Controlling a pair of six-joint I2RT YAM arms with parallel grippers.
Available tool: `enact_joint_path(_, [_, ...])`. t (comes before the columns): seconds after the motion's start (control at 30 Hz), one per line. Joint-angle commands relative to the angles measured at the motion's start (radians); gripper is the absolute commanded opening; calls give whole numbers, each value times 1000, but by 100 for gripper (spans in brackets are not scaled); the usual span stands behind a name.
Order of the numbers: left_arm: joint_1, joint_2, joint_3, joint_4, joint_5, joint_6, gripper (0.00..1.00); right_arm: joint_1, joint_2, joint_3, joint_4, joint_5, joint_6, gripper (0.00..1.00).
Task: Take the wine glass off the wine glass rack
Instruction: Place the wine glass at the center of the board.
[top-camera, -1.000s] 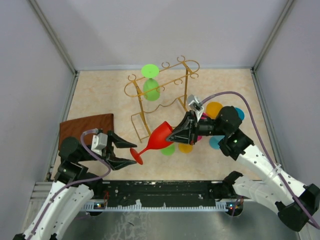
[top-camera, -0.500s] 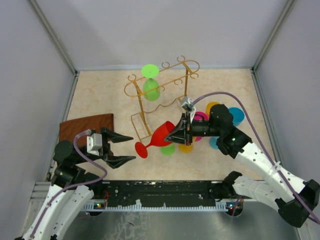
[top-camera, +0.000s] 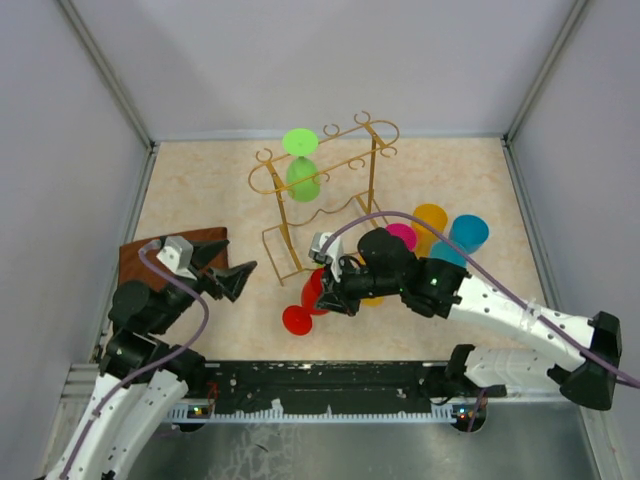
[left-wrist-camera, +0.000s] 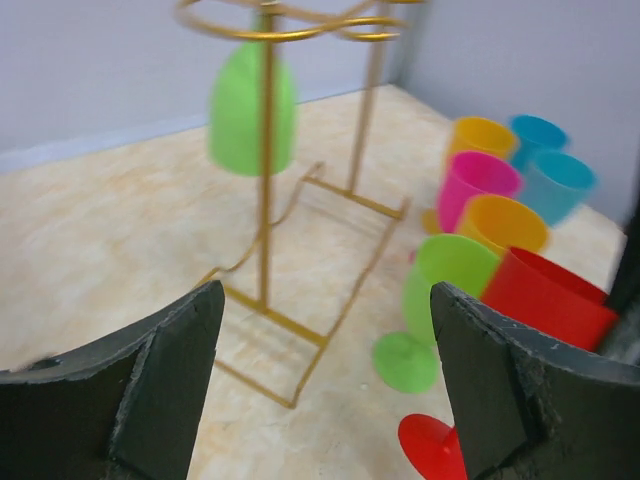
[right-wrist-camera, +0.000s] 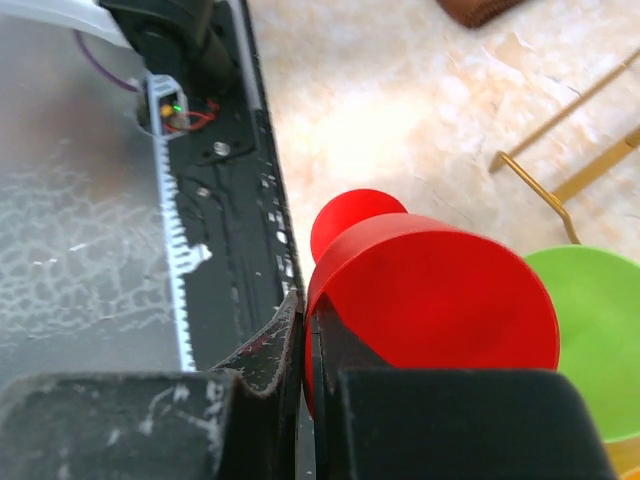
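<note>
So the handoff didn't go the way I expected. A second ago the red plastic wine glass (top-camera: 312, 293) was lying sideways between both arms, with the left tool (top-camera: 232, 280) around its foot. That tool has now let go, backed off toward the brown mat (top-camera: 170, 252), and has its fingers spread wide with nothing in them.

The right tool (top-camera: 328, 290) is still pinching the bowl's rim, one finger inside and one outside, pressed tight on the wall. It has swung in and tipped the glass so the round foot hangs below and ahead of the tool. The foot is still in the air, a little above the surface.

The gold wire wine glass rack (top-camera: 373, 175) sits behind that tool, well clear of the red glass. A green wine glass (top-camera: 303, 178) still hangs upside down from its rails.

My read is that the red one is off the rack and basically just needs setting down and releasing.
</note>
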Motion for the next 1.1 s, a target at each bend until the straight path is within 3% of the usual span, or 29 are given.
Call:
enact_joint_path(0.0, [-1, -5, 36, -130, -462, -118, 89, 46, 64, 88, -45, 163, -98, 0])
enact_joint_path(0.1, [0, 12, 58, -187, -541, -134, 90, 100, 110, 123, -75, 204, -133, 0])
enact_joint_path(0.47, [0, 40, 86, -242, -631, -131, 90, 191, 240, 207, -86, 229, -190, 0])
enact_joint_path(0.67, [-1, 36, 92, -255, -652, -119, 89, 237, 245, 225, -182, 294, -192, 0])
enact_joint_path(0.9, [0, 40, 58, -233, -641, -117, 89, 345, 50, 92, -171, 324, -49, 0])
enact_joint_path(1.07, [-1, 36, 38, -213, -610, -117, 90, 346, -100, 5, -266, 555, 127, 0])
